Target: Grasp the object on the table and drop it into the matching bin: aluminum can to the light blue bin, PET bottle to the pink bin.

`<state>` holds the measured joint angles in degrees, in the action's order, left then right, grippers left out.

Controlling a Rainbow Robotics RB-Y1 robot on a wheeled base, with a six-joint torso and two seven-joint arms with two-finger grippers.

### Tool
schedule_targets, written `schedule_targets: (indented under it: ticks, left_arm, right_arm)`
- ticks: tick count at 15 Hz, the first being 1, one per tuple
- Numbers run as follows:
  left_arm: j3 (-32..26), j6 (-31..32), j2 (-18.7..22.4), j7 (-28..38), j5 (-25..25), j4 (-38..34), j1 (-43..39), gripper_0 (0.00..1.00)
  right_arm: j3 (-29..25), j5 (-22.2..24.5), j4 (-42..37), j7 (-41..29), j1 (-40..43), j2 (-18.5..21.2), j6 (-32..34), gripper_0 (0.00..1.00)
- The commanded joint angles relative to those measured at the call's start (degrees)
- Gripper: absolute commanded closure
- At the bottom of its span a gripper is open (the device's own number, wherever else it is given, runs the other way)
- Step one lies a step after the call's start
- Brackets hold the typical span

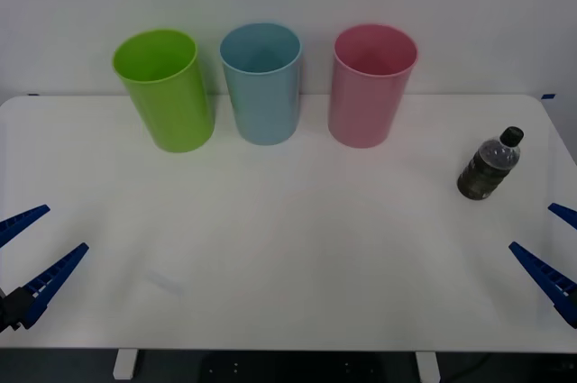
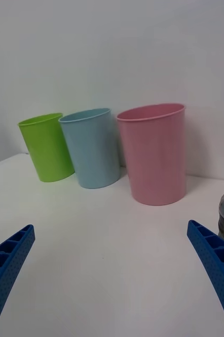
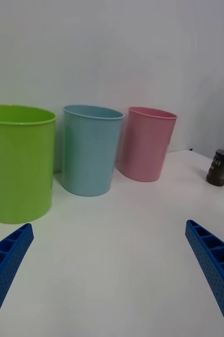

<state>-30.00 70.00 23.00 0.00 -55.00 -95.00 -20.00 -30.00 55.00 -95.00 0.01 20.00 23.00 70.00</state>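
I have both arms parked well above the near corners of the table (image 1: pixel 288 248). My left gripper (image 1: pixel 25 252) sits at the near left edge with its blue fingers spread wide and nothing between them. My right gripper (image 1: pixel 563 252) sits at the near right edge, fingers likewise spread apart and empty. The PET bottle (image 1: pixel 489 165) stands upright on the right side of the table, black cap up, a little farther from me than the right gripper and slightly to its left, not touching it. Along the far edge stand three bins in a row: lime green bin (image 1: pixel 165 88) on the left, light blue bin (image 1: pixel 262 82) in the middle, pink bin (image 1: pixel 370 85) on the right, nearest the bottle but well apart from it.
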Motion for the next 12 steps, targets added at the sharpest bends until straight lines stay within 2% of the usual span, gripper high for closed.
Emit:
schedule_targets:
  ticks: [1,2,7,12]
  left_arm:
    - [0.0,0.0,0.0,0.0,0.0,0.0,0.0,0.00]
    - [0.0,0.0,0.0,0.0,0.0,0.0,0.0,0.00]
    - [0.0,0.0,0.0,0.0,0.0,0.0,0.0,0.00]
    - [0.0,0.0,0.0,0.0,0.0,0.0,0.0,0.00]
  right_arm:
    - [0.0,0.0,0.0,0.0,0.0,0.0,0.0,0.00]
    - [-0.1,-0.3,0.3,-0.1,0.3,-1.4,0.0,0.00]
    - [0.4,-2.7,-0.4,-0.4,1.3,-0.1,-0.7,0.00]
    - [1.6,-4.7,-0.4,0.3,4.4,1.8,-4.1,0.00]
